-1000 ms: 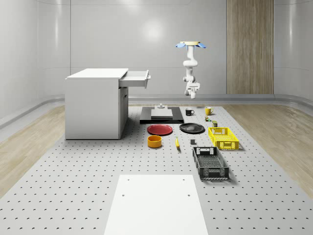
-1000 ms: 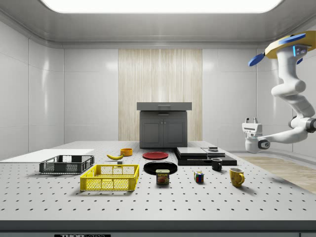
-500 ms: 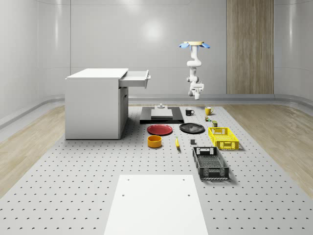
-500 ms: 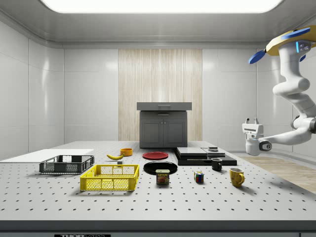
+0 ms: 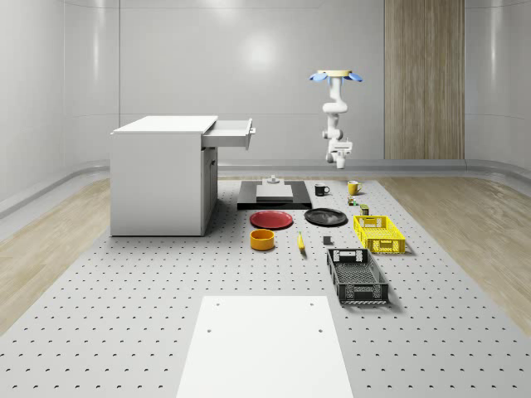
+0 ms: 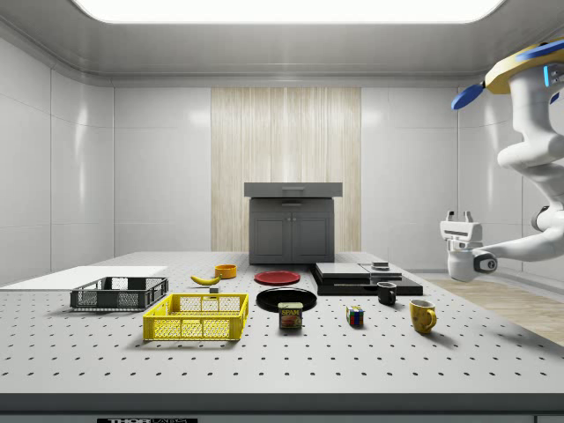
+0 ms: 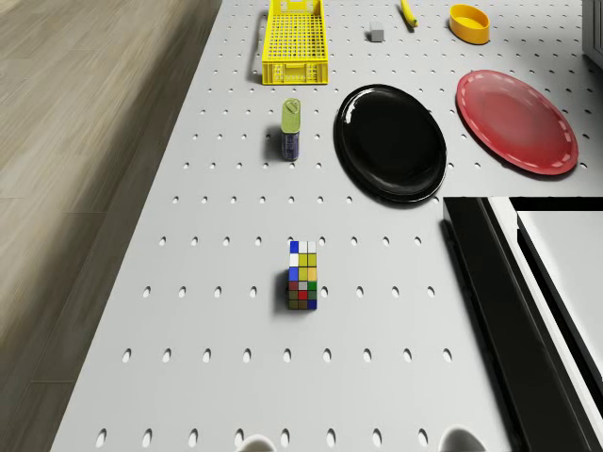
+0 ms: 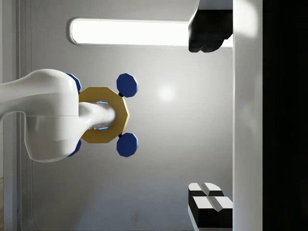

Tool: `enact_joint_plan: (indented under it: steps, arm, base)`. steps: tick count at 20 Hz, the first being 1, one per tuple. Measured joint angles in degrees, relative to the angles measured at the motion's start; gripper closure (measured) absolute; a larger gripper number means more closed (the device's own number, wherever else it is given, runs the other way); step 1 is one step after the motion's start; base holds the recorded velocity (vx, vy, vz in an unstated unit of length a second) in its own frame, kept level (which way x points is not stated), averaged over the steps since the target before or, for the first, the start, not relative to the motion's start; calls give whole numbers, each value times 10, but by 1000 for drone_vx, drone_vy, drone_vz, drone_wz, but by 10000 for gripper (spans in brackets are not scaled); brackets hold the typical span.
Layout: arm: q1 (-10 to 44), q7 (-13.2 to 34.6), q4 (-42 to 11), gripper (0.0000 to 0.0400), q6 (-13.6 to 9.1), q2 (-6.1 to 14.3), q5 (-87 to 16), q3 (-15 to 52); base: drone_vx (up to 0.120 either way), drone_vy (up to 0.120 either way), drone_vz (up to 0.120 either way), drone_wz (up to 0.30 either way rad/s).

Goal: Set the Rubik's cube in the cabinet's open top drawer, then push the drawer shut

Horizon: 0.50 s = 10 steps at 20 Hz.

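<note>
The Rubik's cube [image 7: 301, 275] lies on the perforated table, between the can [image 6: 290, 315] and the yellow mug [image 6: 422, 315]; it also shows as cube [image 6: 355, 316] and cube [image 5: 353, 200]. The white cabinet [image 5: 162, 178] stands at the whole-scene view's left with its top drawer [image 5: 232, 133] pulled out. The drone [image 5: 336, 76] hovers high over the table's far end, above the mugs. My gripper [image 6: 459, 216] hangs in the air well above the cube, pointing upward, open and empty. In the wrist view the gripper [image 8: 211, 120] faces the drone's underside.
A yellow crate [image 5: 379, 233] and a black crate [image 5: 357, 275] sit at the whole-scene view's right. A black plate [image 5: 325, 217], red plate [image 5: 271, 219], orange bowl [image 5: 262, 240], banana [image 5: 300, 241] and black mug [image 5: 321, 190] lie mid-table. A black platform [image 5: 274, 195] stands beside the cabinet.
The drone and arm have drifted toward the whole-scene view's right, away from the cabinet, and the gripper has stayed at about the same height. The fingers stay open; the cube has not moved.
</note>
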<state>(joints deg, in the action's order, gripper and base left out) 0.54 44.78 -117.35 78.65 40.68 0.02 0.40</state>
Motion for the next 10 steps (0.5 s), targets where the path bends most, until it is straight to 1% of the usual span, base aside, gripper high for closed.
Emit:
enact_joint_plan:
  steps: [7, 8, 10]
  arm:
    - [1, 0, -2, 0, 3, 2, -4, 3]
    - [1, 1, -2, 0, 3, 2, -5, 4]
    - [2, 1, -3, 0, 4, 3, -8, 6]
  base:
    - [120, 120, 0, 0]
    - [120, 120, -80, 0]
    - [120, 120, -120, 0]
